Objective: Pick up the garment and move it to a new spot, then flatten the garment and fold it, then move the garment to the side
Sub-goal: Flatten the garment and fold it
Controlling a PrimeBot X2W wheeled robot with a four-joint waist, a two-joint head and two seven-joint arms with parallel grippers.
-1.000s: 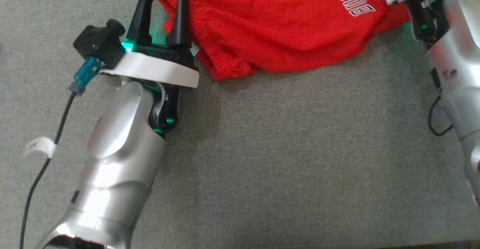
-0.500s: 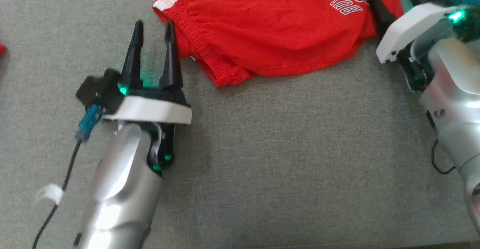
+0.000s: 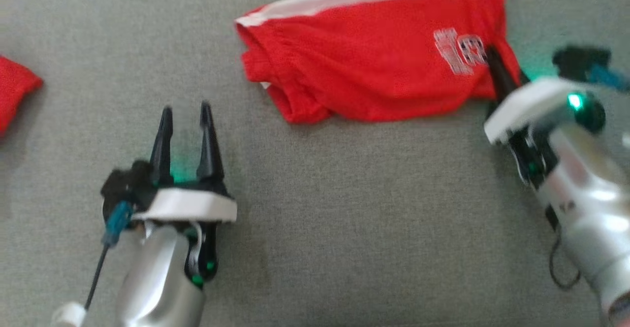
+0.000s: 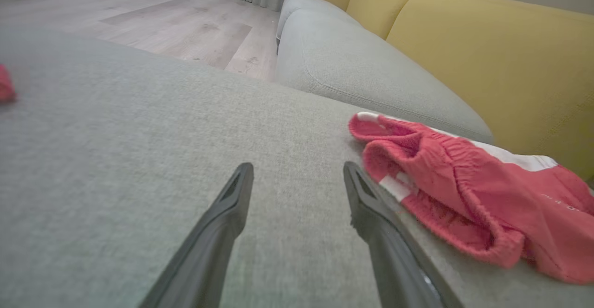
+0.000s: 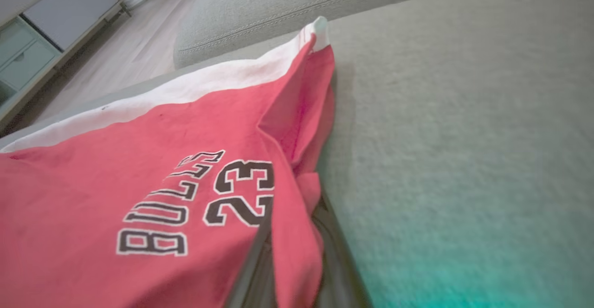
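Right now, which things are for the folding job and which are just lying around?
For the job: red shorts; right gripper, shut on their edge; left gripper, open, apart from them.
Just lying about: red cloth at the far left; yellow cushions; cabinet.

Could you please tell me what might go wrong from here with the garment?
1. The right gripper pinches just a thin fold at one corner of the garment; it might slip out when pulled.
2. The left gripper stands open, apart from the bunched waistband, so a one-sided pull could drag the garment crooked or undo its fold.
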